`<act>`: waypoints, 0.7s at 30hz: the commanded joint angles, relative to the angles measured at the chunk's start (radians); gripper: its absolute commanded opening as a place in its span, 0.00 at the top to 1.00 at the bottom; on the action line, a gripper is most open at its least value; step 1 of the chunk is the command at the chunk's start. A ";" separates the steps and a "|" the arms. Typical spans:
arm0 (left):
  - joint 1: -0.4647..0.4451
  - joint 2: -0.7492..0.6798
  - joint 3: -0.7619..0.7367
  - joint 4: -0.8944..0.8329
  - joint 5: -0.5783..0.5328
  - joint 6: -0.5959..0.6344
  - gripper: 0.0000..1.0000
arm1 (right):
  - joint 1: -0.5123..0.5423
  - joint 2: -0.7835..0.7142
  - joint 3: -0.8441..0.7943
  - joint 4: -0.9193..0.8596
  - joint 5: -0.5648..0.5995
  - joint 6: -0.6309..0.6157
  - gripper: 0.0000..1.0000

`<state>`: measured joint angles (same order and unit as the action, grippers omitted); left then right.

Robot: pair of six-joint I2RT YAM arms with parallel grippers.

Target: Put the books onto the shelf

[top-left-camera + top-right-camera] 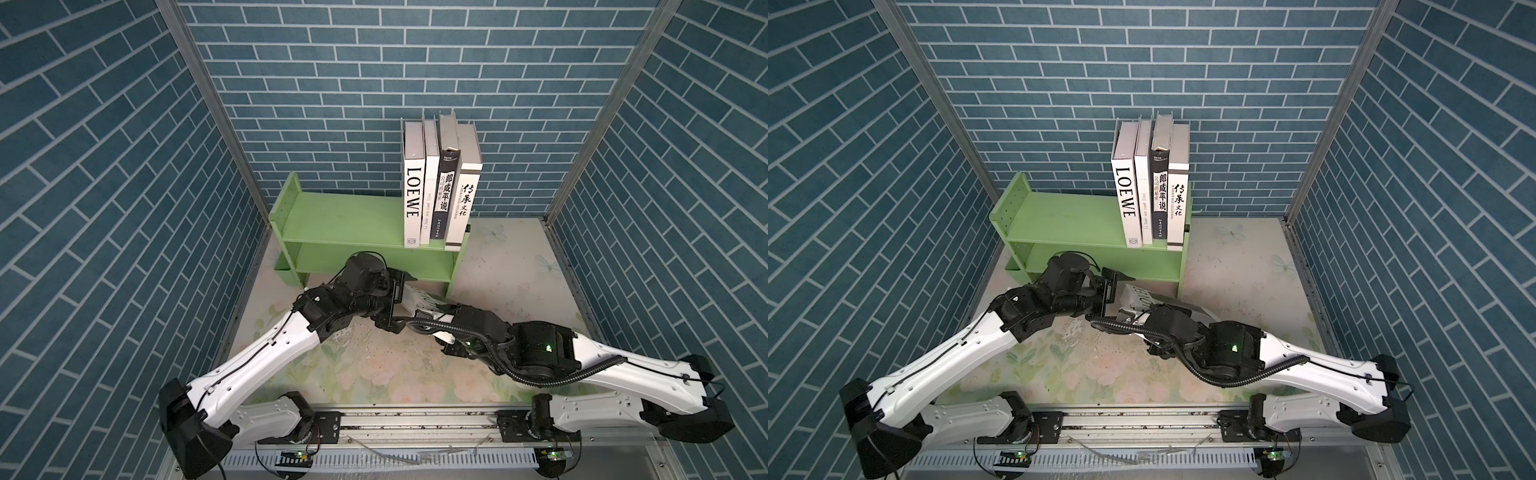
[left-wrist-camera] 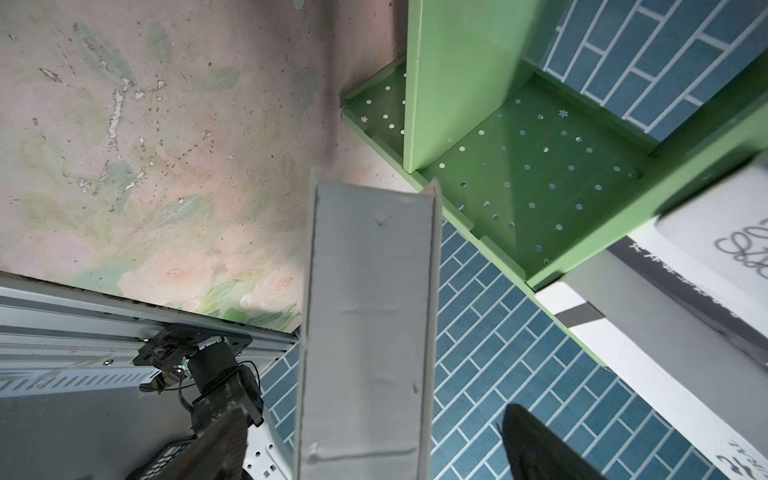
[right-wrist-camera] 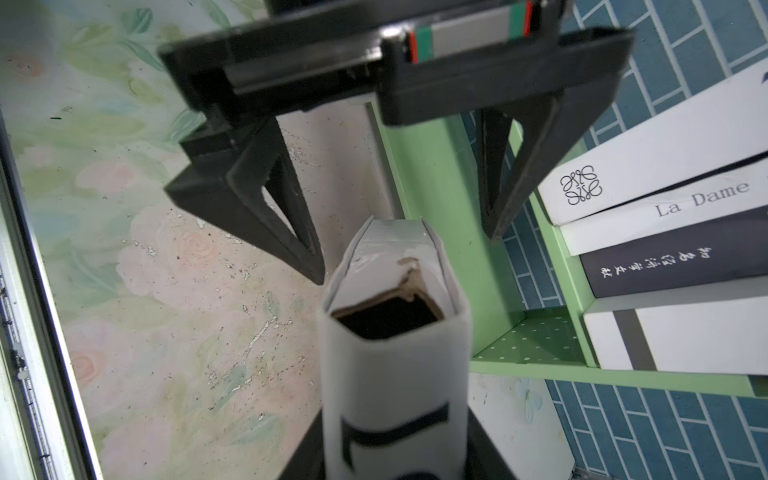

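Timing the handover matters. In both top views the white book (image 1: pixel 419 300) tilts low in front of the green shelf (image 1: pixel 345 220), clamped in the right gripper (image 1: pixel 434 311), with the left gripper (image 1: pixel 405 301) at its free end; four shelved books (image 1: pixel 440 187) stand above. The left wrist view shows its page edge between wide-spread fingers (image 2: pixel 536 440), untouched. The right wrist view shows gaps both sides: I'd centre, close, then release the right.

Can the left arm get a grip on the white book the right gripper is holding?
Probably yes: the left gripper has its jaws wide open either side of the white book, nothing between.
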<state>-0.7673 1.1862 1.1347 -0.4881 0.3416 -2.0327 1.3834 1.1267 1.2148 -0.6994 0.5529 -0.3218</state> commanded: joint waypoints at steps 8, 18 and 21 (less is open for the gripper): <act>0.014 0.047 -0.013 0.102 0.153 0.034 0.22 | 0.010 0.003 0.053 0.049 -0.016 -0.065 0.60; 0.022 0.024 0.012 0.008 0.188 0.087 0.54 | 0.011 -0.010 0.028 0.098 -0.009 -0.078 0.58; 0.042 -0.007 0.043 -0.142 0.188 0.177 0.62 | 0.011 -0.020 0.029 0.103 -0.014 -0.044 0.45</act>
<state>-0.7479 1.2205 1.1385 -0.4873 0.5194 -1.9480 1.3891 1.1343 1.2396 -0.6384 0.5385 -0.3714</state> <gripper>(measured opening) 0.421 0.531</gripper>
